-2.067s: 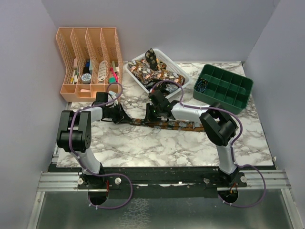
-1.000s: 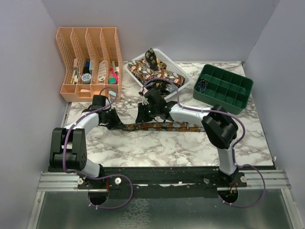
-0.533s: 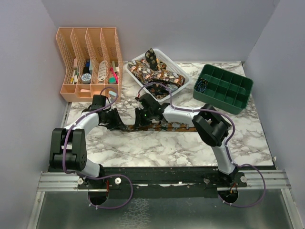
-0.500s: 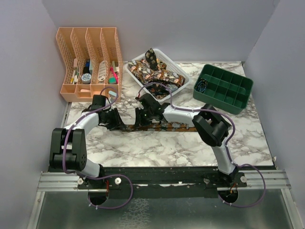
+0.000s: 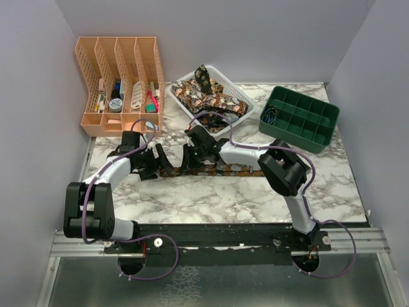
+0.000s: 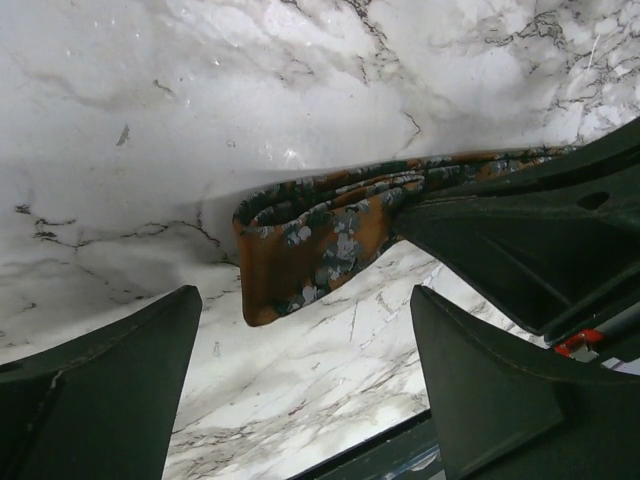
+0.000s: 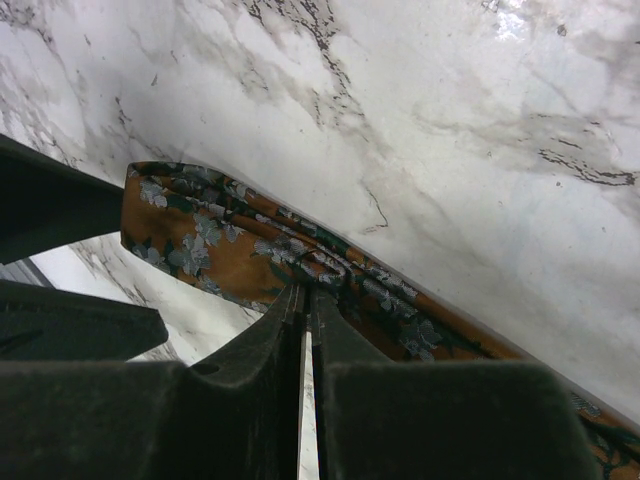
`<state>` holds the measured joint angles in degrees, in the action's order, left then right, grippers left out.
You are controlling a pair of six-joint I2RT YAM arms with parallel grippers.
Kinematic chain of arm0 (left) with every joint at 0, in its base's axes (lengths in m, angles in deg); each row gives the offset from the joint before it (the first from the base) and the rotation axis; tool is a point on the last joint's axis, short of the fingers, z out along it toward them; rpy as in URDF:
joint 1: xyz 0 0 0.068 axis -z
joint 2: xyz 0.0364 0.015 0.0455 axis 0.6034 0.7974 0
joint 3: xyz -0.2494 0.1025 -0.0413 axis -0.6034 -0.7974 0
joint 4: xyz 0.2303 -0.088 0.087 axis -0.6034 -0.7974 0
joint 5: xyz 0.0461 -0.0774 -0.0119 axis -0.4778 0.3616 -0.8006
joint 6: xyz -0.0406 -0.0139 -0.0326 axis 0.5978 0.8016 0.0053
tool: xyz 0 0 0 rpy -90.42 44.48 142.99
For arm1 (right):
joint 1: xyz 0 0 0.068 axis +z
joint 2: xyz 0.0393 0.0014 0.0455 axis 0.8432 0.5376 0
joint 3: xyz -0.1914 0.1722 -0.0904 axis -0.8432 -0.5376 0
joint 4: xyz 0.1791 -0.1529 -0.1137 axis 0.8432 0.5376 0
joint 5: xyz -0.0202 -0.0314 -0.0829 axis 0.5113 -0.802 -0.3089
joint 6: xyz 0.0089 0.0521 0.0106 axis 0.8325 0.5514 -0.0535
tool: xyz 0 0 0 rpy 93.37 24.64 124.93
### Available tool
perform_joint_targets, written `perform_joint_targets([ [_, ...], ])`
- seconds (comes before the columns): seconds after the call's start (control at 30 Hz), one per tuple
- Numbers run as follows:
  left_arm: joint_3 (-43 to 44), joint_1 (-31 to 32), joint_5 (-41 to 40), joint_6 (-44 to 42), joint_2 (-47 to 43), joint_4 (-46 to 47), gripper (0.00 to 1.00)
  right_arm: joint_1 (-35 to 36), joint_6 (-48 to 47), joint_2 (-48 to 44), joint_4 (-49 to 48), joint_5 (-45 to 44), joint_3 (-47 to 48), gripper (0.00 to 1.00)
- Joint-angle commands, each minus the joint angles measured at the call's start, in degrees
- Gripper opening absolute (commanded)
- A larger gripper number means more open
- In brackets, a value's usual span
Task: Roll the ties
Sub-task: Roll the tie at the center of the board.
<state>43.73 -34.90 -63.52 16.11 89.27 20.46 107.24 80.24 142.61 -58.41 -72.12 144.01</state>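
The left gripper [image 6: 305, 335] is opening wide, releasing the dark, orange-patterned fabric necktie [image 6: 320, 235]. Its folded end is lying between those jaws while the right gripper [image 7: 306, 293] is pinching it alongside, the rolling barely begun.

A tie [image 5: 239, 170] lies across mid-desk [image 5: 211, 192] (basket [image 5: 243, 96] of ties [image 5: 201, 96] behind it), rack [image 5: 118, 64] back left, tray [image 5: 297, 137] back right.

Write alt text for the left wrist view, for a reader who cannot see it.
The folded end of an orange-patterned necktie lies on a marble table between the open fingers of the left end effector. The right end effector grips it at the right.
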Motion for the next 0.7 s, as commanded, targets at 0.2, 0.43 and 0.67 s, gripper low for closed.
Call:
perform_joint_targets([
  [0.2,-3.84,-4.01,4.87,1.82,-2.25,3.92,0.82,0.14,0.25,2.58,4.11,-1.58,-3.34,0.12],
  [0.43,-8.47,-5.97,9.22,7.25,-2.83,12.46,0.75,0.14,0.43,2.31,3.89,-1.82,-3.90,0.12],
  [0.67,-14.19,-6.23,13.65,13.89,-1.87,24.90,0.64,0.13,0.17,2.16,4.16,-1.68,-3.63,0.12],
])
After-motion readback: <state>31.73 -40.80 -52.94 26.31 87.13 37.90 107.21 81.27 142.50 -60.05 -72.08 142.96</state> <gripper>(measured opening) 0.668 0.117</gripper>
